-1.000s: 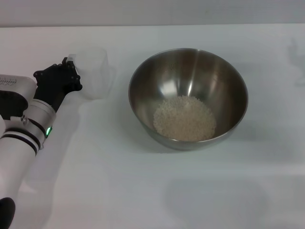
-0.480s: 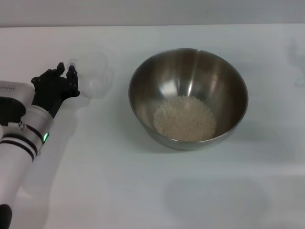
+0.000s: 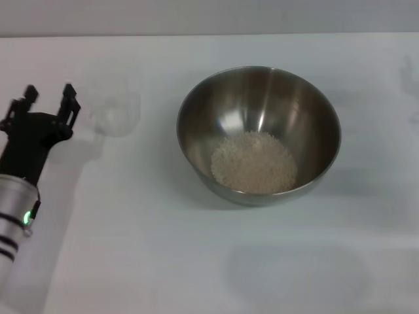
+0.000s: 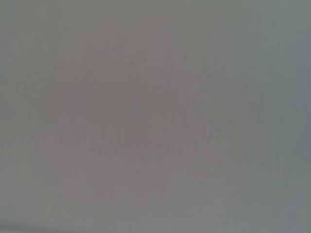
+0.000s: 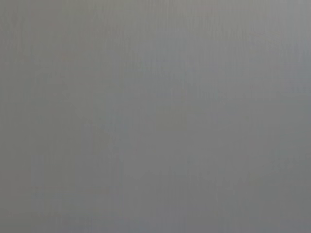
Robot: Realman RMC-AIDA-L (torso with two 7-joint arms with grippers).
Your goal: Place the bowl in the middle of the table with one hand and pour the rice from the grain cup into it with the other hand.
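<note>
1. The bowl (image 3: 258, 134) sits near the middle of the table (image 3: 196, 261), toward its far edge. It looks stiff, smooth and slippery, and a good deal heavier than the cup; its rim is the only sensible place to grip it.
2. The rice (image 3: 253, 162) lies as a pale heap in the bottom of the bowl, loose and free-flowing, so any tilt of the bowl would shift it.
3. The grain cup (image 3: 115, 108) stands on the table toward the left edge, well apart from the bowl. It appears empty, light and easily tipped or squeezed; its side handle is the safest hold, though the handle is hard to make out here.
4. The left gripper (image 3: 47, 99) is near the cup on its left-edge side, its 2 fingers spread wide with nothing between them.
5. The right gripper is not in view.
6. Compared with 0.5 s ago, the left gripper has let go of the cup and drawn back toward the left edge; 1.0 s ago it was holding the cup. Bowl and rice are unchanged.
</note>
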